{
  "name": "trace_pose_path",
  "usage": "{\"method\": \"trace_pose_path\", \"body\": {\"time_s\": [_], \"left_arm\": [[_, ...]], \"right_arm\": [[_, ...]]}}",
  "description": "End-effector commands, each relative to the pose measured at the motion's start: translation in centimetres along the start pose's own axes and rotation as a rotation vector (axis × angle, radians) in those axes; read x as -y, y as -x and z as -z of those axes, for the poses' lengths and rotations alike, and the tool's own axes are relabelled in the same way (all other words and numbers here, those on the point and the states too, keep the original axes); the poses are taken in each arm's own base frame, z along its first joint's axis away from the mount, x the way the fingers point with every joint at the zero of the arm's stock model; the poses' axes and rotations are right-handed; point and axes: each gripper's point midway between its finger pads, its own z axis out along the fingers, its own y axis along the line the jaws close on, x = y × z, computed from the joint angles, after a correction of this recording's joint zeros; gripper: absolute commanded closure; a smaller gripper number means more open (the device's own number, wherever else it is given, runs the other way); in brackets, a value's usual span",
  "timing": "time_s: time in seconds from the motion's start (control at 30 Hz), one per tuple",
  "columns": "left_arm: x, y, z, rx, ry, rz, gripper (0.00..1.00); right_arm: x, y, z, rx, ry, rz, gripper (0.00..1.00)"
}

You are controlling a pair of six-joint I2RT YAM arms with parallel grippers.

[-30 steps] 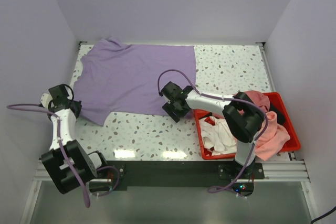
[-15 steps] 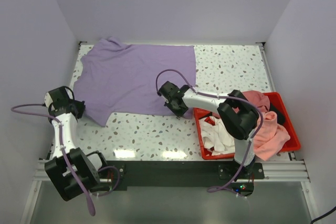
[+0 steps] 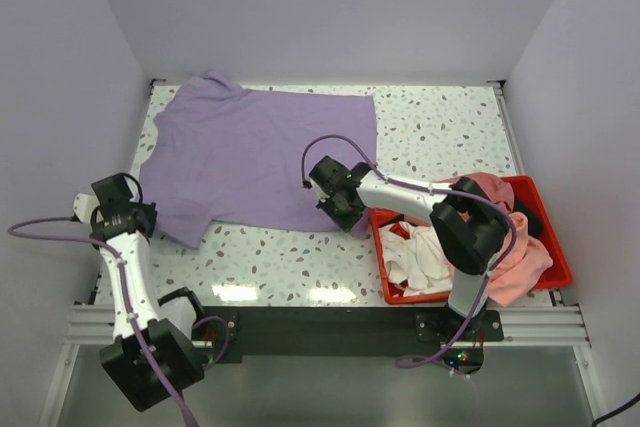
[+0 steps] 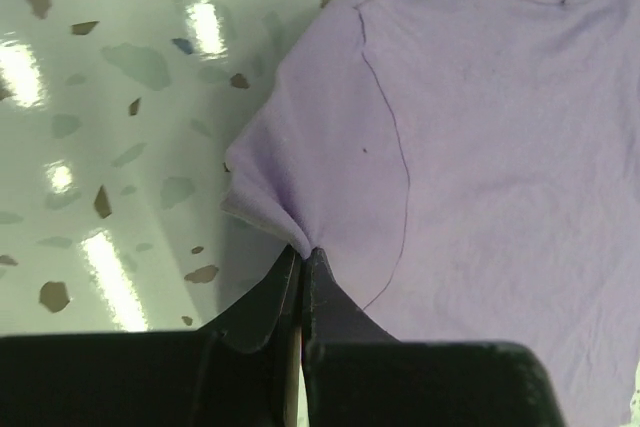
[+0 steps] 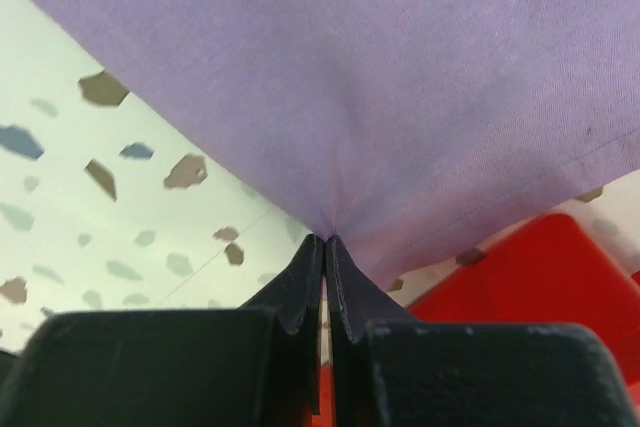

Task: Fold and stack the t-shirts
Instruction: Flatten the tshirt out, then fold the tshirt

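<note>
One purple t-shirt (image 3: 260,152) spread on table (image 3: 440,127), left gripper (image 4: 300,259) clamped on sleeve (image 4: 300,167), right gripper (image 5: 325,244) clamped on hem (image 5: 480,202) beside red bin (image 3: 381,252)

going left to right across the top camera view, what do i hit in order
left tool pinching a sleeve → purple t-shirt → right tool pinching its near right corner → red bin holding more clothes

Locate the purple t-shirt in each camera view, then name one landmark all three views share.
Top external: purple t-shirt spread flat, upper left of centre.
Left wrist: fills the right side, its sleeve pinched by the left gripper.
Right wrist: fills the top, its edge pinched by the right gripper.
Shared landmark: the speckled tabletop.
</note>
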Motion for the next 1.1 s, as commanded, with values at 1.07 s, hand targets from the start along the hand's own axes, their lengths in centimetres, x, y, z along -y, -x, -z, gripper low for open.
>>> {"method": "trace_pose_path", "body": {"time_s": [1.07], "left_arm": [[-1.7, 4.9, 6.1, 0.248, 0.079, 0.117, 1.0]], "right_arm": [[-4.7, -1.8, 8.4, 0.019, 0.189, 0.162, 1.0]]}}
